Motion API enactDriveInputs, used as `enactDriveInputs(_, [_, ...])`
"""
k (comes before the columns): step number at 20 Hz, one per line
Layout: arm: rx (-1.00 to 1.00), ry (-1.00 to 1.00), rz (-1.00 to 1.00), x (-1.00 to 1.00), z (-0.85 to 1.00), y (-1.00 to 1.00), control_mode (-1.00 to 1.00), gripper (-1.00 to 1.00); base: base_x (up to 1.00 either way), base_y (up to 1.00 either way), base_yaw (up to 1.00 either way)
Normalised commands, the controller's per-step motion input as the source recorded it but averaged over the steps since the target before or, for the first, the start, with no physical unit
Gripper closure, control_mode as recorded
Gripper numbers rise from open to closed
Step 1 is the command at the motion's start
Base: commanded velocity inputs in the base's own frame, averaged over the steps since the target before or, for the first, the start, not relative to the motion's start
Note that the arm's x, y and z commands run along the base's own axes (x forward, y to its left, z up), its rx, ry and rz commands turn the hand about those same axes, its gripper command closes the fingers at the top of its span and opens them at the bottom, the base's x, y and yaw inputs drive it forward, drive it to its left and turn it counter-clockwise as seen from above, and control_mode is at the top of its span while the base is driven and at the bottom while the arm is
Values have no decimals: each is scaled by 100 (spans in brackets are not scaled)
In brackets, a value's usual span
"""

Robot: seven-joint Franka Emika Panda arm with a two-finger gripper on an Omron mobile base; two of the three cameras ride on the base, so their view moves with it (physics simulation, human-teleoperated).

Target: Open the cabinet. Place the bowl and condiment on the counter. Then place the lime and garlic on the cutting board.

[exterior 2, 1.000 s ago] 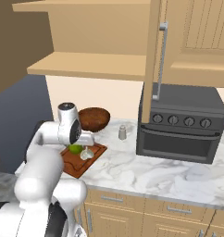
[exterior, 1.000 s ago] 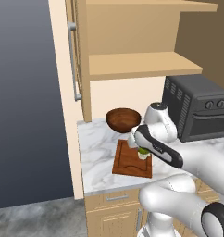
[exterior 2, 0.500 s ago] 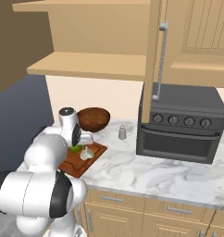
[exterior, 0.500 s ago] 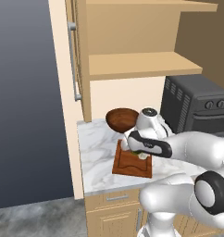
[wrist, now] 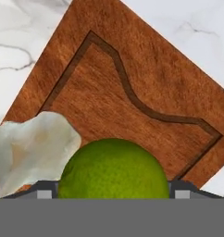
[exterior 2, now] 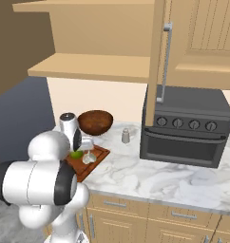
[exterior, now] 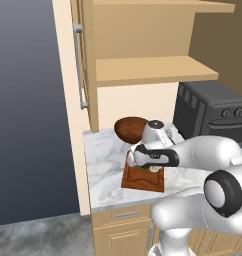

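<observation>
Lime [wrist: 113, 167]: bright green, round, finely dimpled skin. Garlic [wrist: 32, 152]: pale whitish, lumpy, slightly translucent. Cutting board [wrist: 146, 83]: reddish-brown wood, groove near edge. Count: one lime, one garlic, one cutting board, one dark wooden bowl [exterior 2: 95, 122], one grey condiment [exterior 2: 126, 135]. Garlic resting on cutting board, lime held just above it, side by side, apparently touching. Pincer [exterior 2: 87, 149] closed on lime; garlic just to one side. Bowl and condiment standing on marble table [exterior 2: 136, 171]. Cabinet [exterior: 80, 65] open.
</observation>
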Motion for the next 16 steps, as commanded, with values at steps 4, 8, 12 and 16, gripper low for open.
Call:
enactDriveInputs(4, [0,-1,7,14,-24,0,-100,-100,0,0,0])
enactDriveInputs(8, [0,-6,5,0,7,0,-100,-100,0,0,0])
enactDriveInputs(12, [0,-8,1,-28,53,0,-100,-100,0,0,0])
enactDriveInputs(16, [0,-4,0,-40,96,0,-100,-100,0,0,0])
